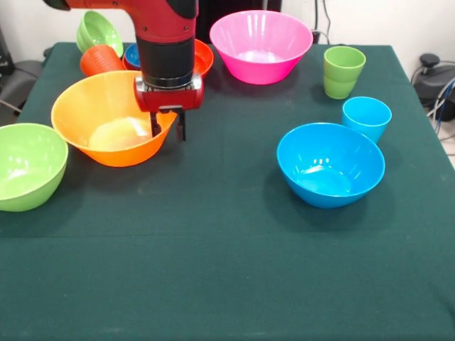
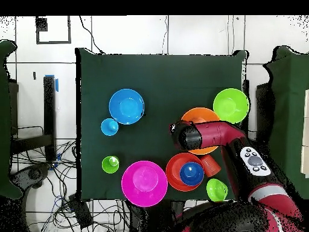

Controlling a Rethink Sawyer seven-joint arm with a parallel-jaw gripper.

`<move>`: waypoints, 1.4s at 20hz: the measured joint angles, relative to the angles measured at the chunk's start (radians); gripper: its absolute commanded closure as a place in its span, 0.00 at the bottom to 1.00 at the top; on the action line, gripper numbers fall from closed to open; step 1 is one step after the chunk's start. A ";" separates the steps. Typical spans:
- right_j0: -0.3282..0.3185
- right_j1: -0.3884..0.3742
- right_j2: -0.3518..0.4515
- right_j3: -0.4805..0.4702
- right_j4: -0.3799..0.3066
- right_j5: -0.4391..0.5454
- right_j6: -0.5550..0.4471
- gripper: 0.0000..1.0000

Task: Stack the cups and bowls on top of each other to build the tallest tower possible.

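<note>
We see the gripper (image 1: 168, 123) with its 2 dark fingers (image 1: 154, 125) a little apart, straddling the right rim of the large orange bowl (image 1: 106, 114), apparently not yet gripping that rim, and contact is hard to confirm. This bowl sits upright, mouth up, at the front view's left centre. No writing is readable anywhere. Left of it stands the lime green bowl (image 1: 25, 165). Upper centre is the pink bowl (image 1: 260, 44); right of it the green cup (image 1: 343, 70), light blue cup (image 1: 366, 116) and blue bowl (image 1: 330, 163), all upright on the green table (image 1: 213, 270).
</note>
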 measured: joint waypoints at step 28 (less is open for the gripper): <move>0.100 -0.174 -0.038 -0.112 0.205 0.542 0.000 1.00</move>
